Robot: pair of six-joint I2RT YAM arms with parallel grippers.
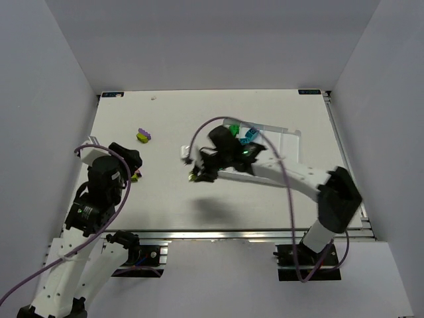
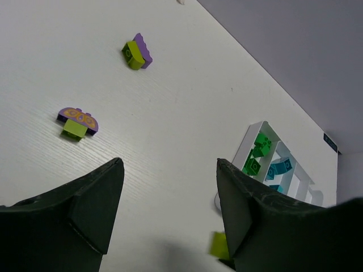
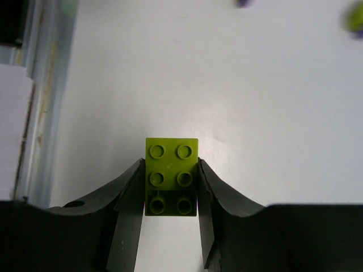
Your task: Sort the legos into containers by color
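My right gripper is shut on a lime lego, its studs facing the camera, held over the bare table; from above the gripper sits left of the tray. The same lime lego peeks out behind my left gripper's right finger. My left gripper is open with nothing between its fingers, at the left of the table. A purple and lime pair and a second such pair lie ahead of it. The white tray holds green legos and cyan legos in separate compartments.
White walls enclose the table on three sides. A metal rail runs along the near edge by the arm bases. The right arm's purple cable arcs over the table middle. The tray lies at the back right.
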